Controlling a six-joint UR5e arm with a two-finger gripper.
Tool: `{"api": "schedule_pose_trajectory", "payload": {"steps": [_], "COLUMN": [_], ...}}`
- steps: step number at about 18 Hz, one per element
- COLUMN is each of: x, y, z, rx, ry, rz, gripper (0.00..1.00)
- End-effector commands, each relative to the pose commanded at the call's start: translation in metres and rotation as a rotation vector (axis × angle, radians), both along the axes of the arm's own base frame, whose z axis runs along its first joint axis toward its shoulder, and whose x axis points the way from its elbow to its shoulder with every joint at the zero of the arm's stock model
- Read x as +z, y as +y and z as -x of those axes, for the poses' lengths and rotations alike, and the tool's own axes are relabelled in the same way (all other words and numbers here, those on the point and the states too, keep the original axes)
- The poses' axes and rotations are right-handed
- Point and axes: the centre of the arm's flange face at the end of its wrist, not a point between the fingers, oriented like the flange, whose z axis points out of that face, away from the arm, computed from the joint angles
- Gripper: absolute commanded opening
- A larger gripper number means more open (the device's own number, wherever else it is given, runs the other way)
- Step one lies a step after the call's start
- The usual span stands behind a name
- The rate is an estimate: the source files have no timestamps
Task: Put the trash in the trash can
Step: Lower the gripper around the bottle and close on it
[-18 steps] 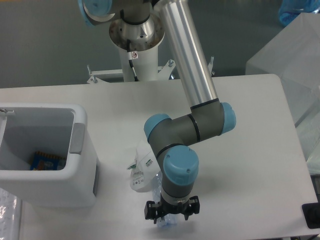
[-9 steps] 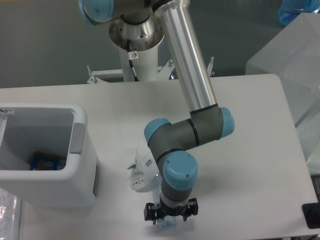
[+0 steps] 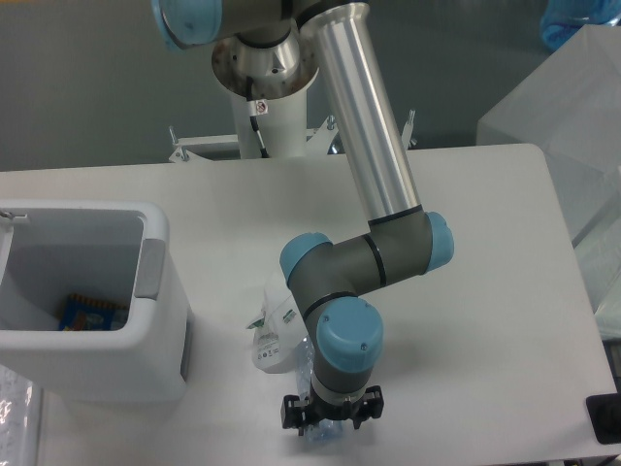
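White trash can [image 3: 165,320] holds blue-orange packet [image 3: 89,313]; bottle [image 3: 307,364], wrapper [image 3: 275,330] outside.

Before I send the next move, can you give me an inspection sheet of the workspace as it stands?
Surface: white table, bare on the right side.
Job's things: crushed bottle lies under the wrist near the front edge, mostly hidden; crumpled wrapper sits beside it on the table, touching or overlapping, cannot tell which. Trash can stands at the left, upright.
Clutter: a blue and orange packet already lies inside the trash can.
Tool: tool is down at the bottle, pointing at the table; fingers open on both sides of it, so nothing is gripped.
Cables: a black cable runs down the arm's white pedestal.
Surroundings: translucent plastic sheeting at the right rear.
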Motion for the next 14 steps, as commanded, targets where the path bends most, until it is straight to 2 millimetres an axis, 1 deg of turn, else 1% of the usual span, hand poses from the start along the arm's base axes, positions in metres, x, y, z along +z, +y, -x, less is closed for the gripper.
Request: {"api": "schedule_pose_trajectory", "payload": {"steps": [1,4,6,8,9,14], "x": [-0.0001,-0.0016,-0.0017,-0.0016,-0.0016,-0.0006], "y": [0.0007,0.0009,0.0008,0.0009,0.0009,0.0015], "z": [-0.0013,-0.0033,-0.0034,-0.0033,-0.0033,-0.0044], "rx": [-0.002,-0.004,-0.004,-0.004,-0.004,-0.005], "ry": [0.006,0.01,0.009,0.01,0.01,0.01], "rz": [0.006,0.014,0.015,0.014,0.014,0.014], "gripper": [0.81,0.79,0.72,0.7,0.67,0.63]}}
